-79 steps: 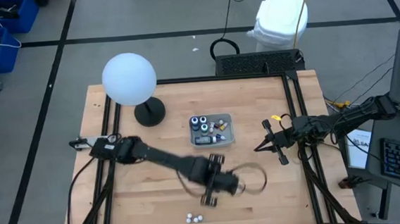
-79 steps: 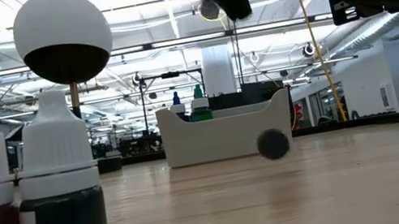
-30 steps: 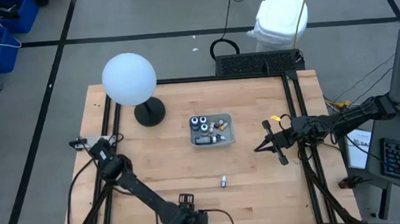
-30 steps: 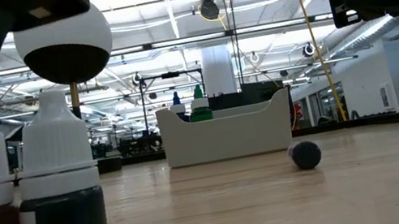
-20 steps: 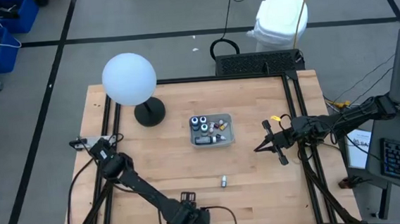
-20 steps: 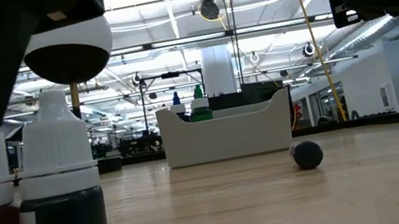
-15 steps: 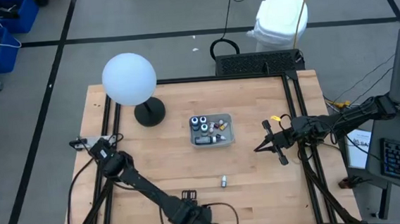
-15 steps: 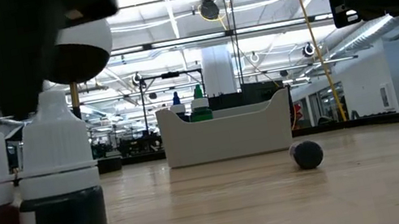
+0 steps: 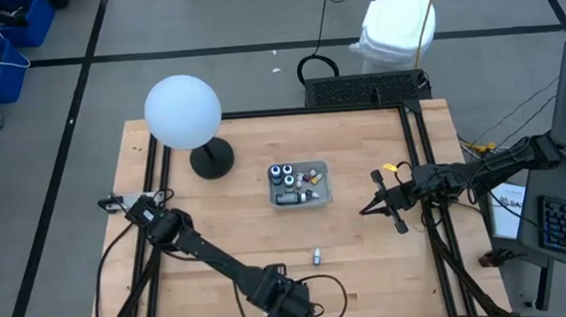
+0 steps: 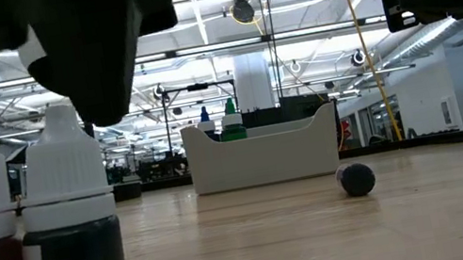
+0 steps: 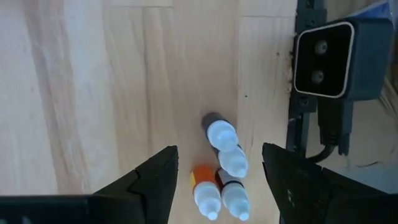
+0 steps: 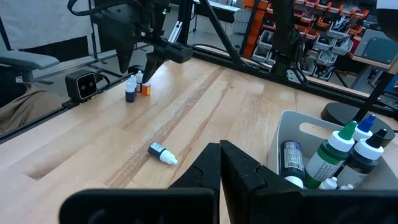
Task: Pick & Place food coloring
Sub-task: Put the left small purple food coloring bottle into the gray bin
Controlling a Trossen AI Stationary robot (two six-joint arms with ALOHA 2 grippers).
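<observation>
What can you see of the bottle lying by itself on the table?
The lone bottle is tiny, with a dark body, a pale label band and a white cap. It lies on its side on the bare wooden table, between the tray and the table's near edge. Nothing touches it. From above it shows as a small pale speck; from table height it appears end-on, as a dark round shape.

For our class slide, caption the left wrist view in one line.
Open left tool hovers above four upright food coloring bottles clustered near the table's edge.
</observation>
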